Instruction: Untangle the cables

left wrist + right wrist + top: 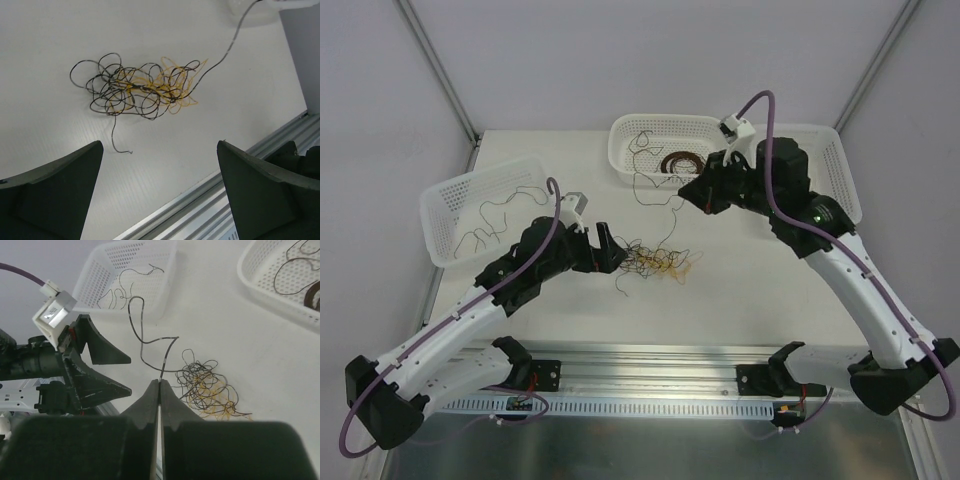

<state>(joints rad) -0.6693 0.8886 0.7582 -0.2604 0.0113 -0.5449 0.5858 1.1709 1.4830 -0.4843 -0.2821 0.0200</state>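
Tangle: the loose clump of thin, curly black and yellow-tan cables (140, 87) is lying on the white table (760, 290), roughly mid-table, between the two arms and nearer the left one.
Long axis: the clump is stretching left to right across the table. In the left wrist view, black loops are crowding one end and yellow ones the other, and a short black tail is trailing toward the camera.
Right gripper: the right gripper (160, 382) is pinching one thin black strand (131, 315) between fully closed fingers, raised above the table near the far baskets.
Strand direction: the pinched strand is running from the clump's yellow end up and away toward the far side, kinked rather than taut.
Why held so: it is probably being lifted clear so that a single cable can be drawn out of the knot.
Left gripper: the left gripper (610, 250) is hovering just beside the clump's left end with fingers spread wide, gripping nothing. It seems placed to pin the rest down.
Baskets: the white perforated plastic basket (435, 205) at left is holding a few loose dark strands. The second white basket (618, 150), at far centre, is holding dark strands and a brown coil, so separated cables appear to be going there.
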